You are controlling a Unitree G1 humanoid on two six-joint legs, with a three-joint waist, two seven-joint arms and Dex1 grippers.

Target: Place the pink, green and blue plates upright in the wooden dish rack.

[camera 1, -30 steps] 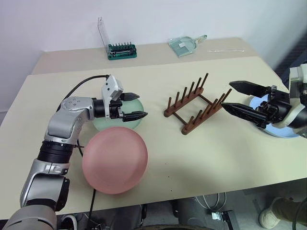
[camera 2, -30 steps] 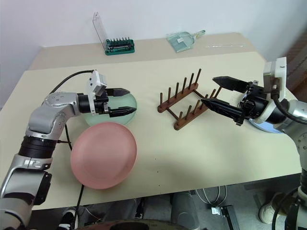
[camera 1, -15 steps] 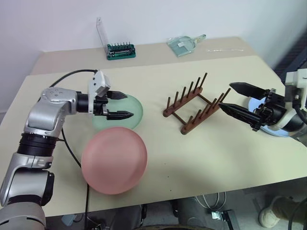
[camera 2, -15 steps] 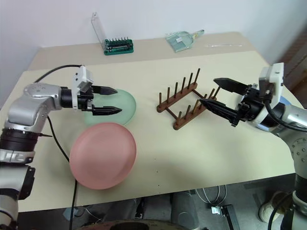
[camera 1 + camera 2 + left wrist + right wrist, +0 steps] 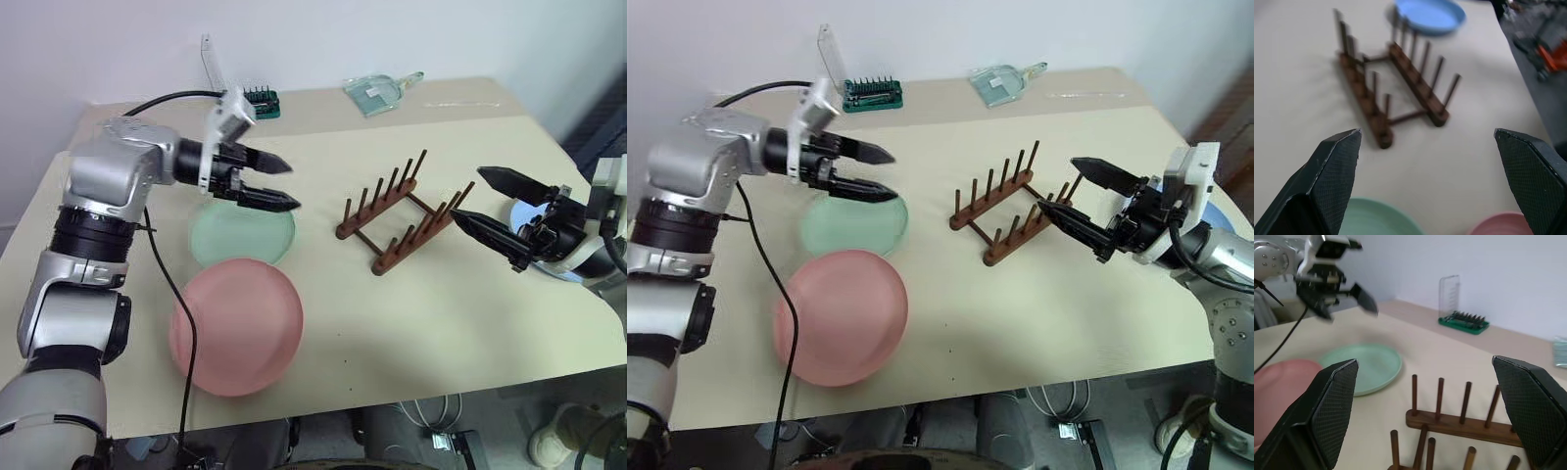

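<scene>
blue plate [image 5: 529, 211] mostly hidden behind right gripper [image 5: 487, 208]

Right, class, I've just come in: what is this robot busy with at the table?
It is meant to stand three plates in the wooden dish rack, which holds none yet. The green plate and pink plate lie flat on the table; the blue plate lies beyond the rack. The left tool and right tool are open, holding nothing.
</scene>
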